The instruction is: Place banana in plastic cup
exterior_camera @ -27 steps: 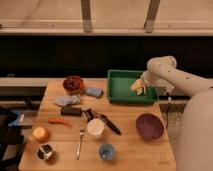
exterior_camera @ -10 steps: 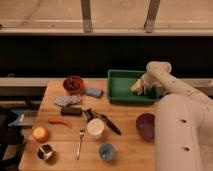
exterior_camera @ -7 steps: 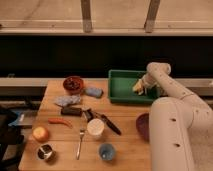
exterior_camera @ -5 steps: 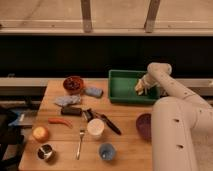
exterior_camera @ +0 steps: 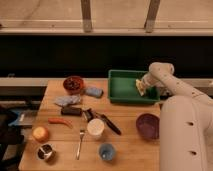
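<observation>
The banana (exterior_camera: 139, 87), short and pale yellow, lies at the right end of the green bin (exterior_camera: 122, 86) at the table's back right. My gripper (exterior_camera: 142, 85) reaches down into that bin from the right and is shut on the banana, which shows partly beside the fingers. The plastic cup (exterior_camera: 106, 151), small, low and light blue, stands upright near the table's front edge, well away to the front left of the gripper.
A white cup (exterior_camera: 95, 128), a dark utensil (exterior_camera: 109, 123) and a fork (exterior_camera: 80, 142) lie mid-table. A purple bowl (exterior_camera: 148, 125) sits at the right beside my white arm. Further left are an orange fruit (exterior_camera: 40, 133), a metal cup (exterior_camera: 45, 152) and a red pepper (exterior_camera: 60, 121).
The arm has come forward and the gripper has sunk into the green bin's right end. Its fingers have shut around the banana.
</observation>
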`<action>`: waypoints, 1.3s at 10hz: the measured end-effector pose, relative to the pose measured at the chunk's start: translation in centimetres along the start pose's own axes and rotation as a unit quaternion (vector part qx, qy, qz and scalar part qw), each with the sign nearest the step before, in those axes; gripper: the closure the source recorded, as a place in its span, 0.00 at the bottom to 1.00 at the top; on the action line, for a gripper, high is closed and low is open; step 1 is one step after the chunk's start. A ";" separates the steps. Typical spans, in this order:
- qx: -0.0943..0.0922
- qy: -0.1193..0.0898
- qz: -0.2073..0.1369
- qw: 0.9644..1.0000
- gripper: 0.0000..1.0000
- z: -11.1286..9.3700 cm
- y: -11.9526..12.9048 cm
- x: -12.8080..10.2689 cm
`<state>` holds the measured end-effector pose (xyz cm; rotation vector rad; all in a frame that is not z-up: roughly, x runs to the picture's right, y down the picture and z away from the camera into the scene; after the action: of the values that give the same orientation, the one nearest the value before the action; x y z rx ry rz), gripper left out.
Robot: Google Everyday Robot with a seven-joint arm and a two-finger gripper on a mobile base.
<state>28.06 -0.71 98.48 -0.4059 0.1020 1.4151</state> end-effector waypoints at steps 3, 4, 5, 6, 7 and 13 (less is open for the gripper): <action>-0.007 -0.001 -0.015 1.000 1.00 -3.9 1.7 0.1; -0.009 0.002 -0.022 1.000 1.00 -5.1 2.3 0.2; -0.012 0.009 -0.034 0.999 1.00 -7.0 3.2 0.5; -0.015 0.016 -0.041 0.999 1.00 -8.1 3.9 1.0; -0.017 0.033 -0.049 0.998 1.00 -9.2 4.7 1.9; -0.021 0.102 -0.022 0.994 1.00 -15.7 7.5 9.0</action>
<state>24.89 3.20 79.58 -0.5827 0.2280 1.3311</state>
